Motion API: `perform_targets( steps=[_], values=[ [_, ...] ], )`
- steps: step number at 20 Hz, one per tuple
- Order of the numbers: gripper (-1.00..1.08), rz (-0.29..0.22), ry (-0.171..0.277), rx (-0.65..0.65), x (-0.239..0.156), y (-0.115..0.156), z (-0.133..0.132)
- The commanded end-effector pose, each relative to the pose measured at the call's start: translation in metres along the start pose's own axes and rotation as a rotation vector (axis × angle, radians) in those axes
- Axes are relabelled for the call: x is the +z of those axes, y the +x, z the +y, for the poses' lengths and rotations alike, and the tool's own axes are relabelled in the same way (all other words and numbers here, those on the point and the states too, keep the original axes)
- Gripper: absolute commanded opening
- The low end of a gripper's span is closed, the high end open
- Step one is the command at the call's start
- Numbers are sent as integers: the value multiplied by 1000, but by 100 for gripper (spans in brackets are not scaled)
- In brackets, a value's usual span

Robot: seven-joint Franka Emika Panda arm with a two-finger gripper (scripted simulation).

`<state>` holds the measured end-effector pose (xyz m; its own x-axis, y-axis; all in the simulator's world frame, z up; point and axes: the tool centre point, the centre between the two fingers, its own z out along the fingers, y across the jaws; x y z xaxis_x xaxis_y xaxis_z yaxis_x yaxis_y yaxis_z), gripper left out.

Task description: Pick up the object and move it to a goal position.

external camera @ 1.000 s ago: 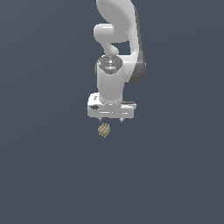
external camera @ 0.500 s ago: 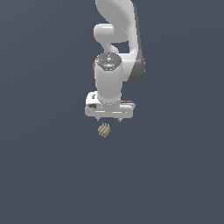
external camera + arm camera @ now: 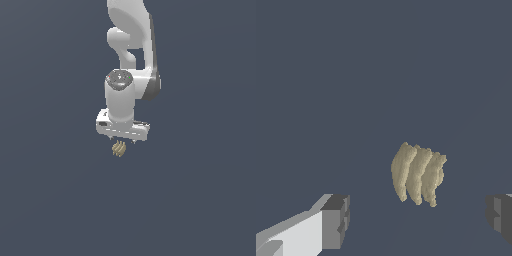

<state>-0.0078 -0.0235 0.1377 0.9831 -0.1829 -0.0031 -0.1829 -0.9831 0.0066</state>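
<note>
The object (image 3: 119, 148) is a small tan lump with three parallel ridges, lying on the dark grey floor. It also shows in the wrist view (image 3: 417, 173). My white gripper (image 3: 123, 144) hangs pointing down just above it, with its fingertips close to the lump's top. In the wrist view the gripper (image 3: 417, 217) is open, with one grey finger pad (image 3: 336, 221) on one side and the other pad (image 3: 499, 212) far on the other side. The object lies between the lines of the two fingers, untouched.
Only the flat dark grey floor (image 3: 200, 200) surrounds the object. The white arm (image 3: 130, 45) rises behind the gripper toward the top of the exterior view.
The gripper has come down closer to the object. The object has not moved, and the fingers stay open.
</note>
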Motion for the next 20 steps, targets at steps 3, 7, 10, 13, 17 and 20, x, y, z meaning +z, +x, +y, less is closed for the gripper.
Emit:
perform_targets(
  steps=[3, 7, 10, 13, 17, 20],
  values=[
    [100, 0, 5, 107, 23, -4, 10],
    [100, 1, 6, 178, 38, -7, 17],
    [100, 2, 7, 211, 44, -9, 21],
    [100, 2, 7, 226, 47, -10, 22],
    [100, 1, 7, 221, 48, -10, 22],
    [100, 1, 7, 222, 55, -10, 22]
  ],
)
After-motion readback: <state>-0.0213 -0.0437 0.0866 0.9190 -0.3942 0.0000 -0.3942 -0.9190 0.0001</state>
